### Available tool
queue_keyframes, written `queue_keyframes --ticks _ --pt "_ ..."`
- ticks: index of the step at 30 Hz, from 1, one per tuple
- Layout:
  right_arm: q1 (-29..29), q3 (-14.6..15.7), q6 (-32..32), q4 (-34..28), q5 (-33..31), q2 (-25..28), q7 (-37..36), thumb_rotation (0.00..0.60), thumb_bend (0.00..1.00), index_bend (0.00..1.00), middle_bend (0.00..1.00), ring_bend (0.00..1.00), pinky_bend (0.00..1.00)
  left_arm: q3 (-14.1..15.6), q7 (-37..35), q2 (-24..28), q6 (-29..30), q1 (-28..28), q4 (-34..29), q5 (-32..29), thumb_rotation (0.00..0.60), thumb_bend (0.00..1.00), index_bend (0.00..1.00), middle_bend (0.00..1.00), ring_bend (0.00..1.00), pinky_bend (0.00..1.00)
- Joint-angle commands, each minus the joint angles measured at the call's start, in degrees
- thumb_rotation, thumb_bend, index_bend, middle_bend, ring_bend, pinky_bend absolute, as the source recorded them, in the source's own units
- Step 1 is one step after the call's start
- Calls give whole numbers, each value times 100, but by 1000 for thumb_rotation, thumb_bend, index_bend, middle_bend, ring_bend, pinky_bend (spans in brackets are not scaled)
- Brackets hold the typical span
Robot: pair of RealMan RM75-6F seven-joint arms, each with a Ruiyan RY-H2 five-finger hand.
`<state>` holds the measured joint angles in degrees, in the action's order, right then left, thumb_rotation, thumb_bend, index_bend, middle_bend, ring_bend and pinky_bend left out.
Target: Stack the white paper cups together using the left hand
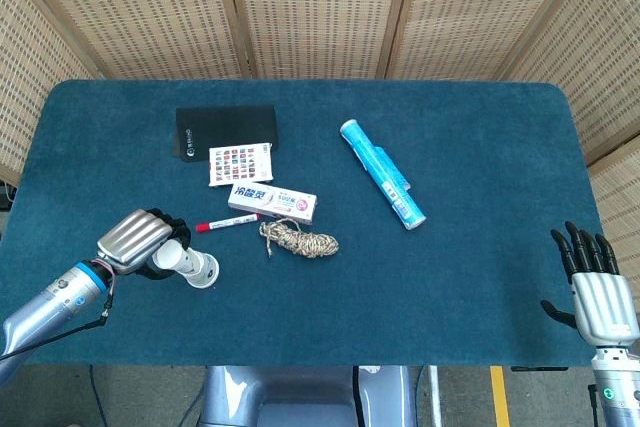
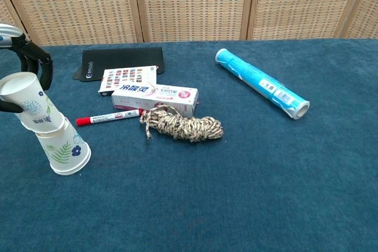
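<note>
Two white paper cups stand upside down near the table's front left. The upper cup (image 2: 31,101) with a blue flower print is held over the lower cup (image 2: 62,149), which has a green leaf print. My left hand (image 1: 143,239) grips the upper cup (image 1: 170,254) from the left, its dark fingers (image 2: 36,57) curving around the cup's back. The lower cup's rim (image 1: 204,272) rests on the blue cloth. My right hand (image 1: 596,287) hangs open at the front right corner, far from the cups.
A red marker (image 2: 109,117), a coil of rope (image 2: 183,124) and a toothpaste box (image 2: 155,97) lie just right of the cups. Behind them are a colour card box (image 2: 127,78) and a black pouch (image 2: 121,61). A blue tube (image 2: 261,83) lies further right.
</note>
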<state>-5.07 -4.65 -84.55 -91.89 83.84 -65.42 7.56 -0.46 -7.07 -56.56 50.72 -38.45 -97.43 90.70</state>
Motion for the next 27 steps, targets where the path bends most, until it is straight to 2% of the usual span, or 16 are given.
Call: queue_keyframes --ticks 1,11,12,14,15,17,27 --pt "-3 -1 7 -3 -3 -4 10 600 0 10 0 0 0 -13 -48 -67 -1 -18 56 -17 600 250 549 419 423 361" --pt "-7 -7 20 2 -18 -6 9 600 0 10 0 0 0 58 -203 -112 -127 -99 126 13 600 166 507 377 373 345" --pt "-7 -8 21 0 -19 -5 10 600 0 10 0 0 0 81 -214 -84 -179 -115 112 14 600 140 449 317 314 313" --pt "-6 -8 25 0 -24 -2 8 600 0 10 0 0 0 129 -215 -7 -316 -163 68 15 600 68 267 157 157 218" --pt "-6 -8 26 1 -25 -2 7 600 0 10 0 0 0 140 -214 17 -353 -177 53 13 600 27 133 63 66 146" --pt "-6 -8 26 3 -24 -3 6 600 0 10 0 0 0 161 -228 77 -405 -201 1 16 600 0 10 0 0 63" --pt "-4 -4 18 -3 -10 -10 19 600 0 10 0 0 0 195 -550 240 -41 -80 -59 182 600 0 0 0 0 26"
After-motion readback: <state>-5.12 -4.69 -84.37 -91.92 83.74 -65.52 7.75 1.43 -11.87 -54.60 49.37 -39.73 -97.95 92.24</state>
